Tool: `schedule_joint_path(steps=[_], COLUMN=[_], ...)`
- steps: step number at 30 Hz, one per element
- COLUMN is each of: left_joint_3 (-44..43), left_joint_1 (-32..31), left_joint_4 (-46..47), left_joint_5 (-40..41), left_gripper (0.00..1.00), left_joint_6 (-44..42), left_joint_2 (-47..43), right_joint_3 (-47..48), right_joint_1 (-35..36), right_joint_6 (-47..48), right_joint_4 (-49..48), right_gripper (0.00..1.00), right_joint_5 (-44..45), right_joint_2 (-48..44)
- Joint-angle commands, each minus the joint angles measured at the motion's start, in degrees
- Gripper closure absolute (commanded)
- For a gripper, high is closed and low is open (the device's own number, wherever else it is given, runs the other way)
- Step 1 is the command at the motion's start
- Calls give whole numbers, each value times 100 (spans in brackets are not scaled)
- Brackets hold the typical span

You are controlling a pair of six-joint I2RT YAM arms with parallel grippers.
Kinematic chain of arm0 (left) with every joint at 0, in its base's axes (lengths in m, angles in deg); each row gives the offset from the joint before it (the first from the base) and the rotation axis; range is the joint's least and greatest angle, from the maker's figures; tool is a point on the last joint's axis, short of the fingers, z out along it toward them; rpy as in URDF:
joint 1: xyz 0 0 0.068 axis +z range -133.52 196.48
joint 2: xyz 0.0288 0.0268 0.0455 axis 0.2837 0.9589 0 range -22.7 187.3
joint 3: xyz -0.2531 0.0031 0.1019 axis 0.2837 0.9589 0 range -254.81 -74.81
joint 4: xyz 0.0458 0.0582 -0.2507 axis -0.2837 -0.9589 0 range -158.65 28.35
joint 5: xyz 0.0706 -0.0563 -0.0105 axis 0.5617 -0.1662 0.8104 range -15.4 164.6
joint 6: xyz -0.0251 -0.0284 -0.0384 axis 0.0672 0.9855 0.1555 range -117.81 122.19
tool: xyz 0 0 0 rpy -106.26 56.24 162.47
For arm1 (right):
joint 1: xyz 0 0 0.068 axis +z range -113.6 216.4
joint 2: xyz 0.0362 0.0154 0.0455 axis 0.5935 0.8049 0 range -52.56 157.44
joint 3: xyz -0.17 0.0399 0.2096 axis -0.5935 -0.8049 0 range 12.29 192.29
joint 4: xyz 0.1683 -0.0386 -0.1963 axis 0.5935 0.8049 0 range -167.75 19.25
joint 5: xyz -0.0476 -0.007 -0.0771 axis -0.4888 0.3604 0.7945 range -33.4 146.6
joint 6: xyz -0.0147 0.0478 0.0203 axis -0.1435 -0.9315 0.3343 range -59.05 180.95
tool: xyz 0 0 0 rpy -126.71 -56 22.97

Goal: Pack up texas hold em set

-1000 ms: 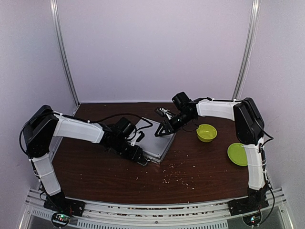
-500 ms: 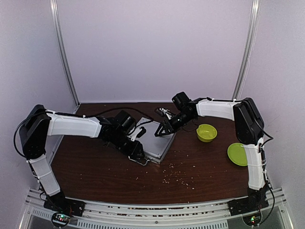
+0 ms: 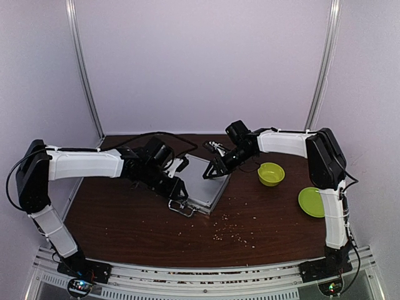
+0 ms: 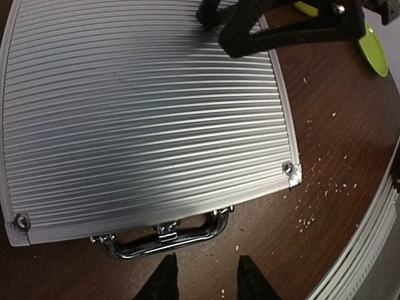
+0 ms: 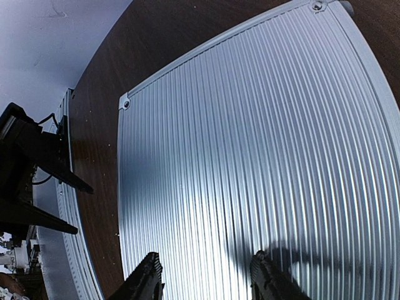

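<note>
The ribbed silver aluminium case (image 3: 203, 182) is seen shut and flat at mid-table (image 3: 262, 219), with its chromed handle (image 4: 164, 235) left uncovered. The left gripper (image 4: 205, 265) has been moved off the handle within the last second and is spread, empty. The right gripper (image 5: 206, 261) is held open and empty over the lid.

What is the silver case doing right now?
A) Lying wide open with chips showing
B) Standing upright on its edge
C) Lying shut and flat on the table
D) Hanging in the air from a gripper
C: the silver case shows only its ribbed lid in both wrist views, with no lining or chips in sight. It lies flat on the table, with its handle at the near edge.
</note>
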Motion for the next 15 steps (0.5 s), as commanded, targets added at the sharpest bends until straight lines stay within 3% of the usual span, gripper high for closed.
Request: schedule_joint_path(steps=[1,3,4,15], left_joint_3=[330,413,424,443], left_joint_1=[-45,-66,-76,-125], left_joint_4=[143,179,183,482], left_joint_5=[389,494,556,707], left_gripper=[73,96,100,100], left_joint_6=[-143,-173,-185,-144], left_joint_2=[-260,-184,-124,397], right_joint_3=[-39,-39,-39,-30], right_joint_1=[-21,-21,-21,-17], right_joint_6=[-3,4,-2,14], right_joint_4=[373,387,387,431], right_gripper=[51,51,51,51], right_joint_5=[319,337,350,373], right_joint_2=[354,359,363,371])
